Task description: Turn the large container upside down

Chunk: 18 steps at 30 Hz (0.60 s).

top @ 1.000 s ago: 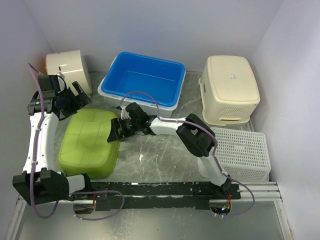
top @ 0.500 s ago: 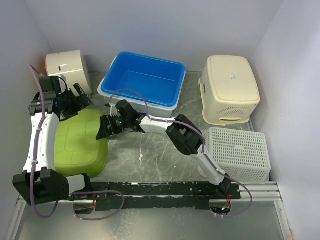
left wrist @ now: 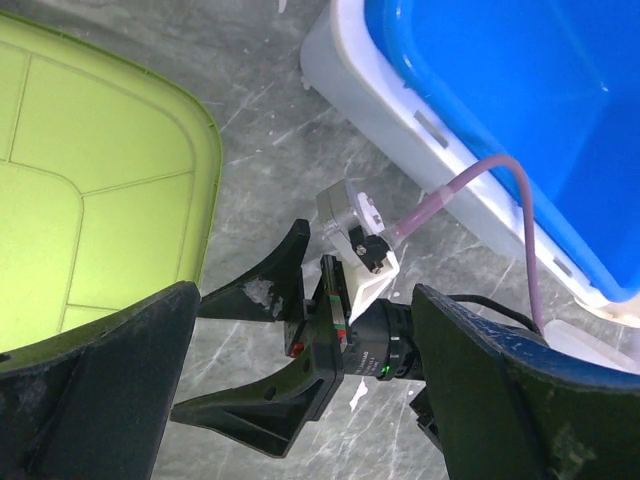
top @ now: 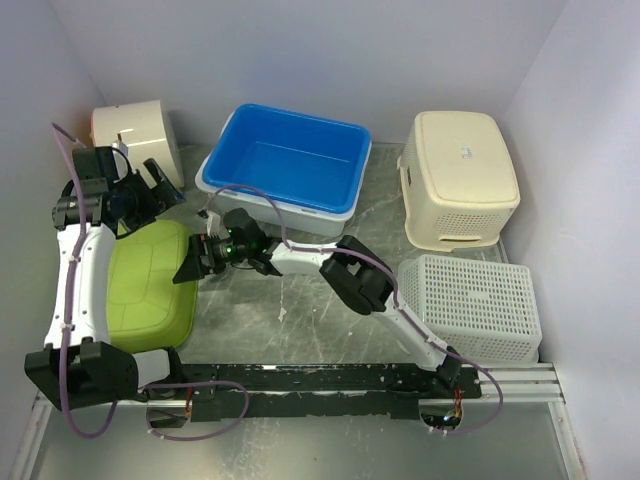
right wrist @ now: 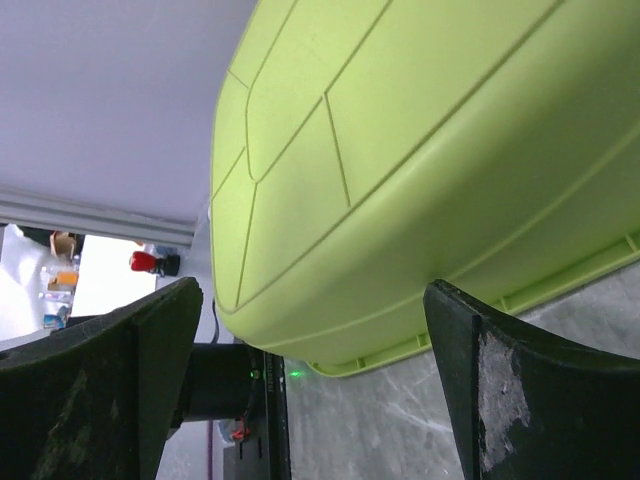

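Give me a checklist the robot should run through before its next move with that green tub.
1. The green tub is bottom up: ok.
2. The left gripper is open and empty: ok.
3. The right gripper is open and empty, at the tub's right rim: ok.
4. The right gripper is touching the tub: cannot tell.
5. The blue bin is apart from both grippers: ok.

The large container (top: 145, 290) lies on the left of the tabletop (top: 300, 322), a tub (top: 290, 160) behind it to the right. At far right, a basket (top: 460, 170) sits behind a mesh crate (top: 480, 305).
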{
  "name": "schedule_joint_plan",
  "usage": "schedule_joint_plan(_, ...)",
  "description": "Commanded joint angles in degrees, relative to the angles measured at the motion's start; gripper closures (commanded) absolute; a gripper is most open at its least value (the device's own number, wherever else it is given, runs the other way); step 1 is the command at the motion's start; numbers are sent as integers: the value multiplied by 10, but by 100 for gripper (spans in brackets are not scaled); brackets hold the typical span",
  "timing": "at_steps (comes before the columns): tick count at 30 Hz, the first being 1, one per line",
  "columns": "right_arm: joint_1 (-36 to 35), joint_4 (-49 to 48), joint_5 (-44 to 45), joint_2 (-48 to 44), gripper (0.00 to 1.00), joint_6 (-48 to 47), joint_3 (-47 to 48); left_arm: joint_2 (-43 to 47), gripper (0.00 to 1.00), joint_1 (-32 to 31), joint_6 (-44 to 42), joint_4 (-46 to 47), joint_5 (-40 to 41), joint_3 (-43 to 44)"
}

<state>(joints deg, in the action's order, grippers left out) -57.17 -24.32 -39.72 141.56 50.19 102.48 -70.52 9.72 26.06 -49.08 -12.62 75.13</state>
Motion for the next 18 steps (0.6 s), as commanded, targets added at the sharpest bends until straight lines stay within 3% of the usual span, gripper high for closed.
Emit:
schedule_joint_plan(1,4,-32,3,-29,5,-2,3,-1,1,3,6,9,-29,41)
schedule_joint_plan(8,-8,-53,29,-54,5,-26,-71,-4,1,3,7,23,-74,97)
schedule_joint_plan(16,-44,-13,8,54,4,-17,104,-6,1,2,4,52,-110,170)
schedule_joint_plan(18,-41,-23,3,51,4,-6,106,-12,1,2,3,49,-114,176)
